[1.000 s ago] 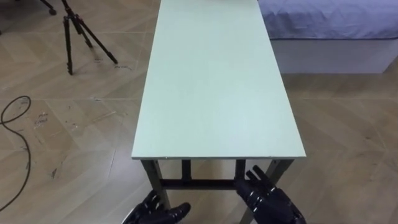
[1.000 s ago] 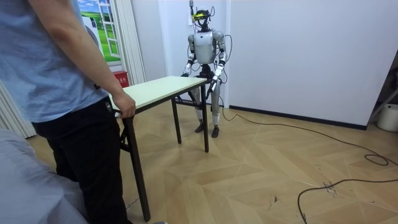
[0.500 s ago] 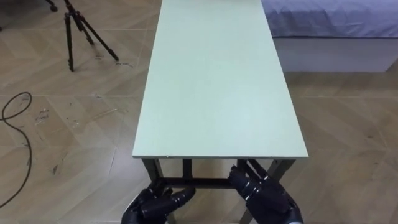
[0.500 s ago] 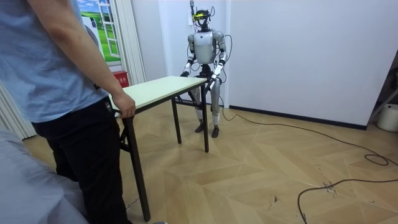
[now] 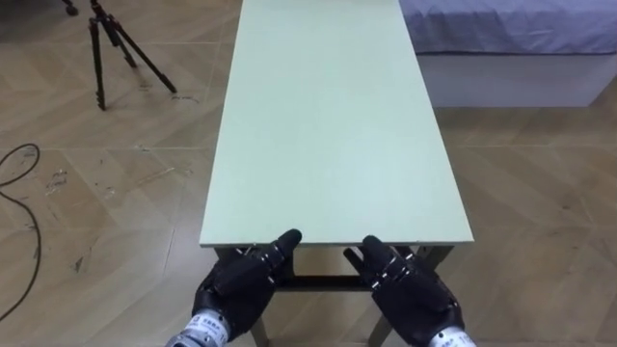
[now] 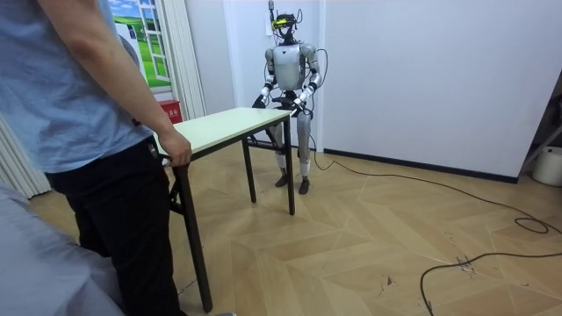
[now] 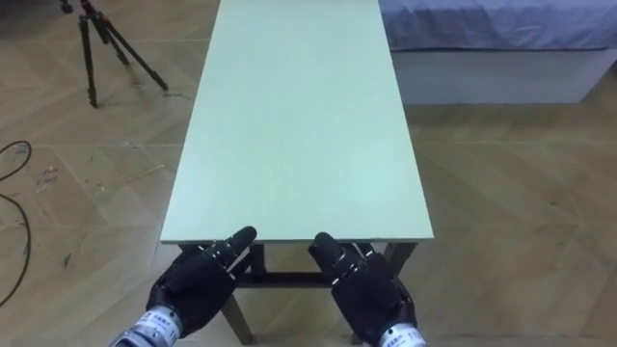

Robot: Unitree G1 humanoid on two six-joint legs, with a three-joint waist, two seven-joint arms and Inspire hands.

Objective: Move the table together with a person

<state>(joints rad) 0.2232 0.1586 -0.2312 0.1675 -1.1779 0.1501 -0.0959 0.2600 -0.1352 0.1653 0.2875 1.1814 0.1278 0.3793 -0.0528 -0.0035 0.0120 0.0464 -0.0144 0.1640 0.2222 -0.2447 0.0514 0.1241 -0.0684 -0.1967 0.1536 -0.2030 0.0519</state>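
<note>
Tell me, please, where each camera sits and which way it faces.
Left eye view: on the robot's head, looking down along the table; the left hand and right hand show at its near edge.
Right eye view: just beside it, same scene, same hands.
Room view: stands by the person at the table's other end, facing the whole robot.
All three share the table.

The table (image 5: pixel 333 125) is long and narrow, with a plain pale green top set on a dark metal frame and legs (image 6: pixel 291 180). It stands level on the wood floor (image 6: pixel 369 246). One short end sits right in front of the robot, and at the opposite short end a person's hand (image 6: pixel 178 149) is closed round the corner of the top.
</note>
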